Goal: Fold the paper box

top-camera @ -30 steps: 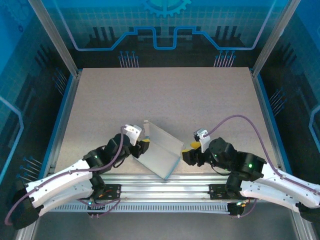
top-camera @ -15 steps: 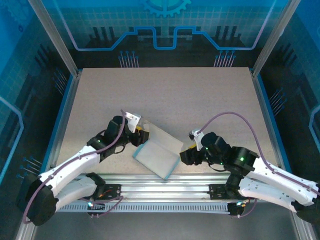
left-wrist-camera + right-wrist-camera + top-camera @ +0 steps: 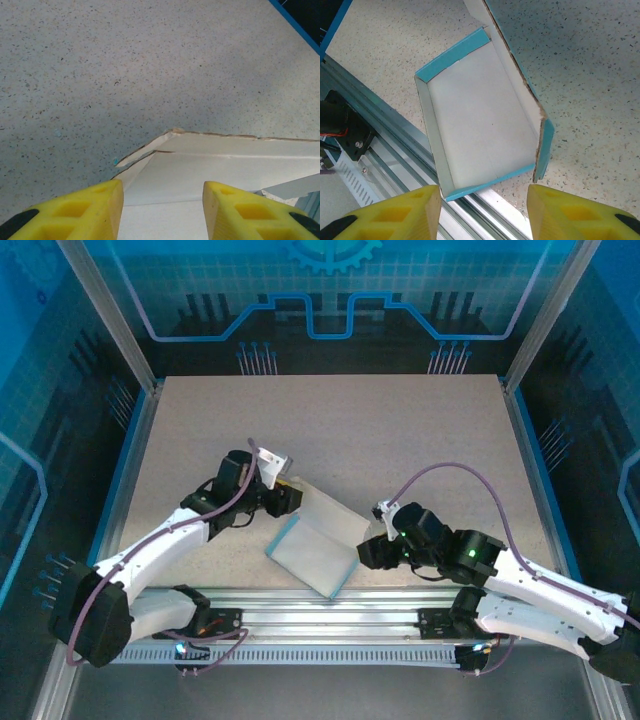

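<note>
While the thin, blue-and-white cardboard paper box [image 3: 312, 552] lies half-formed at the near edge of the table [image 3: 330, 430] between the arms, with the left pincer [image 3: 162, 207] and right pincer [image 3: 482, 210] both open and empty beside it, a clumsy nudge could push it onto the metal rail [image 3: 300, 600] or crease its raised wall.

Speckled beige table [image 3: 330, 430]; ribbed aluminium rail [image 3: 300, 615] along near edge; blue-lit patterned back panel [image 3: 330, 300]; slanted metal frame post [image 3: 110, 315].
</note>
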`<state>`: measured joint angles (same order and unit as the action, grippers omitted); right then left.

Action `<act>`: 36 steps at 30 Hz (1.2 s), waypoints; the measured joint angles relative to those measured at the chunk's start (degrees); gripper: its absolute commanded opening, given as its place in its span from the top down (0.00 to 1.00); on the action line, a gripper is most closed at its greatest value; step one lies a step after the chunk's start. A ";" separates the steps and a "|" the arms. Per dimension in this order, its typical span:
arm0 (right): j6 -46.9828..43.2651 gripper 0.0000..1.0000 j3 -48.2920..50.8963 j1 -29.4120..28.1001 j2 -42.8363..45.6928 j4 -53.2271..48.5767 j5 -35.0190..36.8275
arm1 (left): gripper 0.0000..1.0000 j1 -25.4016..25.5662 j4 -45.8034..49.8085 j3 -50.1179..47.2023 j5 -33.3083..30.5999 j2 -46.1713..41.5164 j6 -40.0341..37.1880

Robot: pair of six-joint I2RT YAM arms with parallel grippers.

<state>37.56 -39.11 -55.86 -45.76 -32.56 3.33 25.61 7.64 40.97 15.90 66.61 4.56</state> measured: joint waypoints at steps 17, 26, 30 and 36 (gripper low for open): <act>0.59 0.59 0.00 0.07 -1.01 -0.02 -0.83 | 0.49 -2.54 1.88 0.61 -1.05 2.86 -1.40; 4.42 0.74 -0.59 0.04 -2.40 -1.84 1.44 | 0.59 -2.51 1.62 1.62 4.15 3.96 -3.26; 5.33 0.76 -1.42 -0.02 -3.37 -2.34 3.54 | 0.62 -2.51 1.60 1.86 5.07 3.96 -3.48; 5.70 0.82 -2.47 -0.46 -5.29 -2.54 6.86 | 0.69 -2.51 1.64 1.86 5.99 3.96 -3.45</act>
<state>43.27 -41.58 -56.31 -51.05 -35.09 10.20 23.09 9.28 42.83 21.89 70.57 1.10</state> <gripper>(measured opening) 0.202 0.330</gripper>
